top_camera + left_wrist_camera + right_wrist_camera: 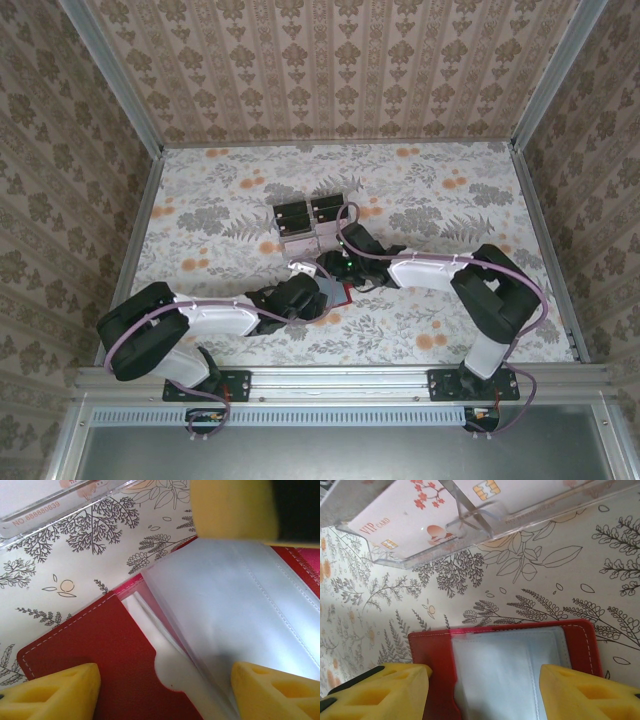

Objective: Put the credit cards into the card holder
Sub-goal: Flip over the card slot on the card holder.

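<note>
The red card holder (341, 294) lies open on the floral table between both grippers. In the left wrist view the card holder (90, 650) shows a red pocket with a pale insert and clear greyish sleeves (240, 605). My left gripper (165, 690) is open, its yellow fingers straddling the pocket side. My right gripper (485, 690) is open too, one finger on each side of the card holder (432, 655). Its finger (232, 507) hangs over the sleeves. Black and pale credit cards (305, 222) stand in a clear rack just behind; two pale ones (415, 520) show there.
The clear plastic rack (465, 517) stands close behind the card holder, its edge (55, 512) at the upper left of the left wrist view. Both arms (230, 315) meet at mid-table. Patterned walls (340, 70) enclose the table, with open floral surface (460, 200) to the right.
</note>
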`<state>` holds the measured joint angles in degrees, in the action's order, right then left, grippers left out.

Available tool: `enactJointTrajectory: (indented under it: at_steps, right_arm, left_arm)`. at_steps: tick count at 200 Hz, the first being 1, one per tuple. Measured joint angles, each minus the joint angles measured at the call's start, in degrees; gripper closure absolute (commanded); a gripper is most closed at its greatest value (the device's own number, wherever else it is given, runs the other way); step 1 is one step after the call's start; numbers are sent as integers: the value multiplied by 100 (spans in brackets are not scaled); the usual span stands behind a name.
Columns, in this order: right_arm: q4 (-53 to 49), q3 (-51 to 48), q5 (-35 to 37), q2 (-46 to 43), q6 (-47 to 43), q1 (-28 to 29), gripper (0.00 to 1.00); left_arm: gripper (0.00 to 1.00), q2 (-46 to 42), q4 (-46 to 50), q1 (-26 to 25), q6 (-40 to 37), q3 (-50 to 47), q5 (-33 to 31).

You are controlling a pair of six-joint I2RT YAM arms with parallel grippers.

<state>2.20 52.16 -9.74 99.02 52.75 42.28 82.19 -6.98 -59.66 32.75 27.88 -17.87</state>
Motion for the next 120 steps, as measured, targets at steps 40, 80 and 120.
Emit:
enactJointTrajectory:
  at_steps: [40, 80, 120]
  right_arm:
    - [162, -103, -17, 151, 50, 13, 38]
    - [455, -103, -107, 264, 138, 33, 38]
    - [579, -103, -157, 299, 155, 57, 38]
  left_arm:
    - [29, 0, -11, 0, 0, -7, 0]
    - [29, 0, -15, 0, 0, -7, 0]
    - [29, 0, -17, 0, 0, -9, 0]
